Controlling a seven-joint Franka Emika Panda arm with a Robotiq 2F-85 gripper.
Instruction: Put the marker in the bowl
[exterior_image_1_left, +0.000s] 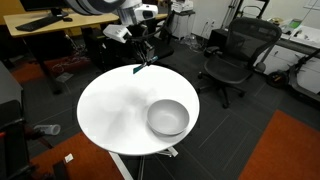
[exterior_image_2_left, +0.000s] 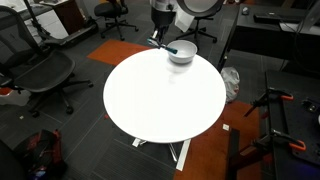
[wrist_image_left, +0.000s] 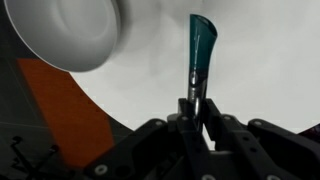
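– Pincer (wrist_image_left: 196, 106) first: what sits between its fingers?
– Its two dark fingers are clamped on the marker (wrist_image_left: 201, 45). In the wrist view the teal length sticks straight out ahead of the tips.
– Is the marker touching the desk (wrist_image_left: 265, 60)?
– The white desk spreads out beyond the marker's free end. In an exterior view the pincer (exterior_image_1_left: 143, 58) hangs by the rim of the round desk (exterior_image_1_left: 110, 110), and the marker (exterior_image_1_left: 139, 67) slants down from it. The tip does not meet the surface.
– And the bowl (wrist_image_left: 60, 30)?
– It is ahead and to the upper left of the pincer in the wrist view, standing on the desk and not under the marker. In an exterior view the bowl (exterior_image_2_left: 182, 53) appears just beside the pincer (exterior_image_2_left: 160, 38), with the marker (exterior_image_2_left: 170, 46) angled toward it. The marker is outside the bowl, held only by the pincer.
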